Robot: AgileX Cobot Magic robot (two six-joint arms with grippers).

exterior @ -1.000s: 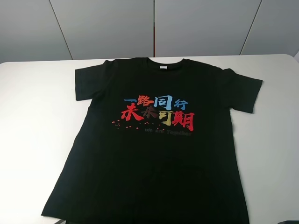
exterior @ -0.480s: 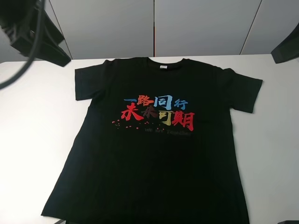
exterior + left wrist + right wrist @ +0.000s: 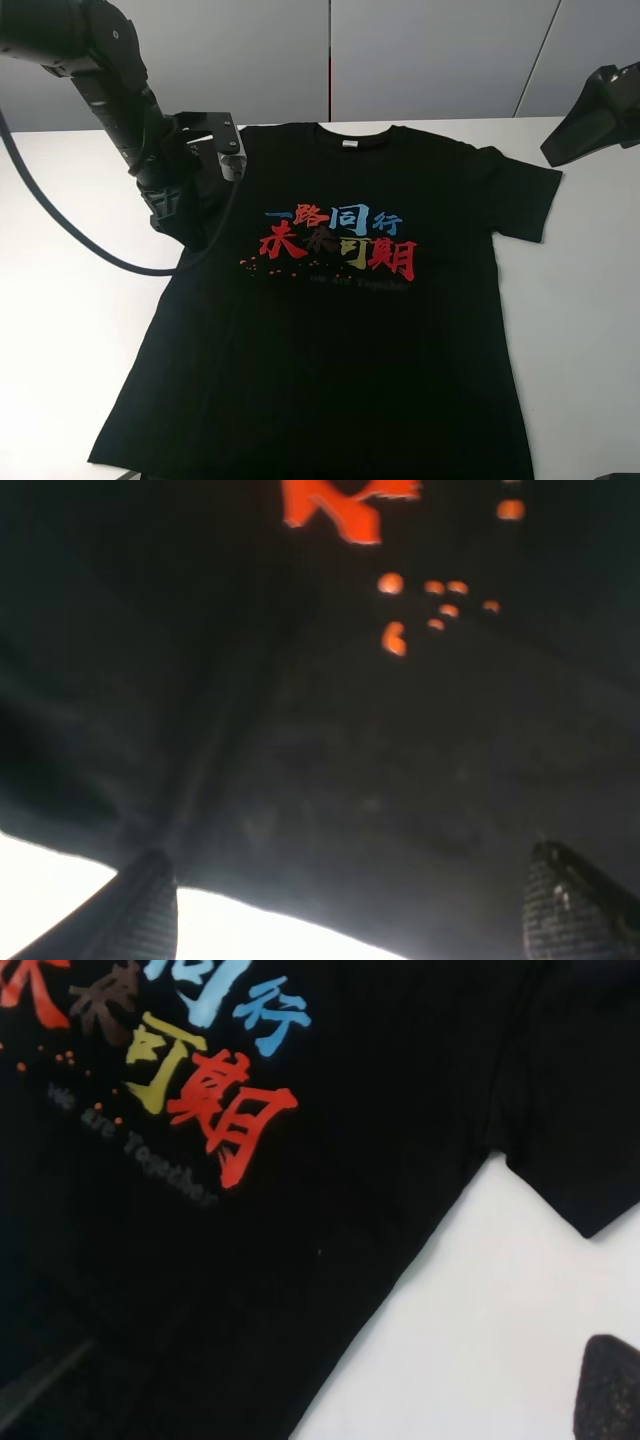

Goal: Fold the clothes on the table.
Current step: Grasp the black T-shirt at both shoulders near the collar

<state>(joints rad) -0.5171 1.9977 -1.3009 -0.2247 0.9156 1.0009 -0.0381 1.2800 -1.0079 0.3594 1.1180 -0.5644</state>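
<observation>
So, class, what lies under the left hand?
Under the open left hand lies the black T-shirt, near a seam, with white table at the edge. The table beneath the cloth is covered, and the arm hides that sleeve from the high camera.

Black T-shirt [image 3: 420,770] cloth fills nearly the whole view, slightly blurred. Part of a red printed character [image 3: 340,505] sits at one edge, with a scatter of small red dots [image 3: 435,605] just beside it. A seam [image 3: 235,720] runs slantwise through the fabric. The left gripper [image 3: 360,908] hangs over the shirt's edge, jaws wide apart, its dark ribbed fingertips [image 3: 145,915] framing a strip of white table [image 3: 50,880].
</observation>
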